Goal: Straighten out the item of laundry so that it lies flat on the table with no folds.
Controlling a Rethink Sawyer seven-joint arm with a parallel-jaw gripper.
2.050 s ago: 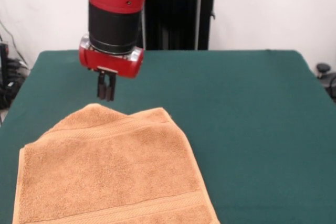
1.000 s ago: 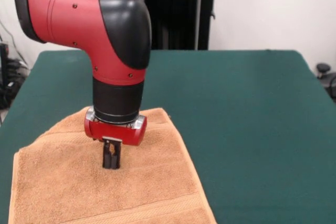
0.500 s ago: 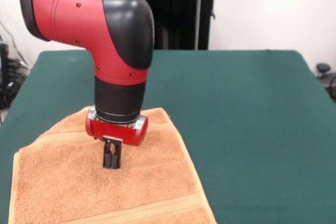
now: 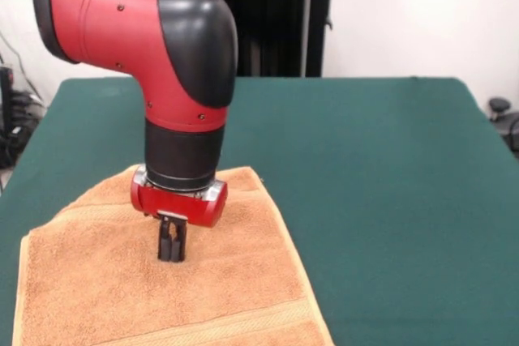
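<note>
At the left of the front view we see the item of laundry [image 4: 235, 281], an orange-tan towel that lies on the table [image 4: 389, 168] at its near left part and runs out of the picture at the bottom. Its far left corner looks cut off on a slant, so we judge that this corner is folded under or over, and the towel is not yet fully flat. Above the towel the red and black arm comes down, and the gripper [image 4: 171, 253] stands upright with its tips on or just above the cloth, a little behind the middle of the visible part. The two black fingers are pressed close together; whether they pinch any cloth between them, we cannot tell. To do this step well, we think the gripper should take only the top layer near the folded corner and pull it outward and low, away from the rest, so that the fold opens and the whole towel does not slide. Compared with half a second ago, the arm and the gripper stay almost at the same place, and two seconds ago the gripper hung over the bare table behind the towel.
</note>
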